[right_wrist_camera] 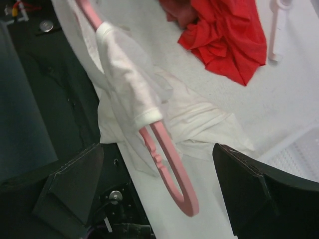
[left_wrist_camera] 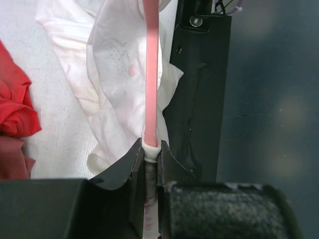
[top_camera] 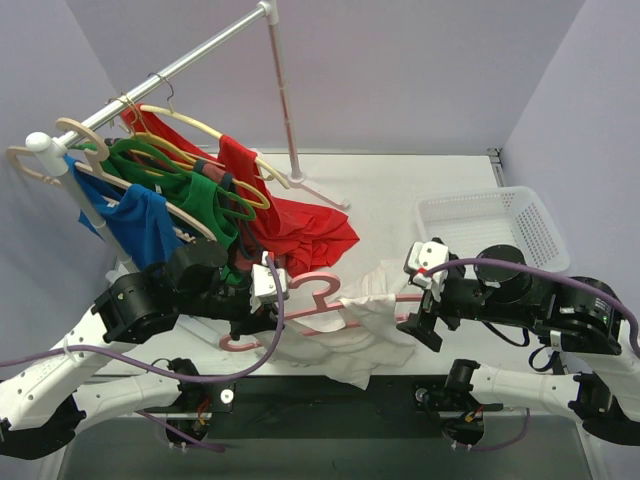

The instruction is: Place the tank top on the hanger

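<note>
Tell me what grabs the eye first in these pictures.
A pink hanger sits front centre, pinched in the left gripper, a white tank top draped over both arms. The right gripper stands open by its bare end. A red garment hangs from the rack behind left.

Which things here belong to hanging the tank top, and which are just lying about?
Job: tank top, pink hanger, left gripper clamping the hanger, open right gripper.
Lying about: red garment, green shirt, blue shirt, clothes rail, white basket.
</note>
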Available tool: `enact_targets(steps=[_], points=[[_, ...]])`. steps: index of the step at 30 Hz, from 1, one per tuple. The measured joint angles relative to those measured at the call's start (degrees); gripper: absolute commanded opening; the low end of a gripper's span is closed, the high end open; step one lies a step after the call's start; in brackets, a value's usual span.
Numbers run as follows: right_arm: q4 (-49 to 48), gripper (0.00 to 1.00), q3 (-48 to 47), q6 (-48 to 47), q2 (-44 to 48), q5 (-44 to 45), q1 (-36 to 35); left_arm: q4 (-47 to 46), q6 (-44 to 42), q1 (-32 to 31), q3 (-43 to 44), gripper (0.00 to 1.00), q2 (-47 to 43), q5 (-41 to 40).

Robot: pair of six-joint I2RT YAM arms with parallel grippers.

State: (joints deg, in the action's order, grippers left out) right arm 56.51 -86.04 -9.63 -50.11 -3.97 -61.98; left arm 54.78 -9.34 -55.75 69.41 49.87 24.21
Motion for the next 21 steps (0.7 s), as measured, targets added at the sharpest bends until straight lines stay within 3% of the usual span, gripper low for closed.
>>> enact_targets(steps=[3,8,11,14,15,16,21], points=[[0.9,0.92,0.9,-3.8,0.0,-4.5,0.0,1.0,-0.5,0.0,2.5,0.0,0.7,1.7],[1.7,0.77,1.9,-6.4,-0.8,-8.6,0.0,3.1,-1.7,0.0,5.8,0.0,2.4,3.6],[2.0,0.59,2.1,-7.0,-1.5,-10.2,0.0,4.4,-2.7,0.0,7.6,0.0,3.6,3.7],[2.3,0.25,2.1,-7.2,-1.7,-11.7,0.0,5.5,-3.9,0.0,8.4,0.0,3.8,3.5],[2.5,0.07,2.1,-7.3,-1.8,-12.3,0.0,5.8,-4.3,0.0,8.6,0.0,3.9,3.5],[2.8,0.0,2.1,-7.2,-1.8,-12.7,0.0,6.1,-4.6,0.0,8.8,0.0,3.9,3.5],[4.3,0.0,2.3,-6.7,-1.4,-14.9,-0.3,6.7,-6.2,0.0,9.4,0.0,4.7,3.7]])
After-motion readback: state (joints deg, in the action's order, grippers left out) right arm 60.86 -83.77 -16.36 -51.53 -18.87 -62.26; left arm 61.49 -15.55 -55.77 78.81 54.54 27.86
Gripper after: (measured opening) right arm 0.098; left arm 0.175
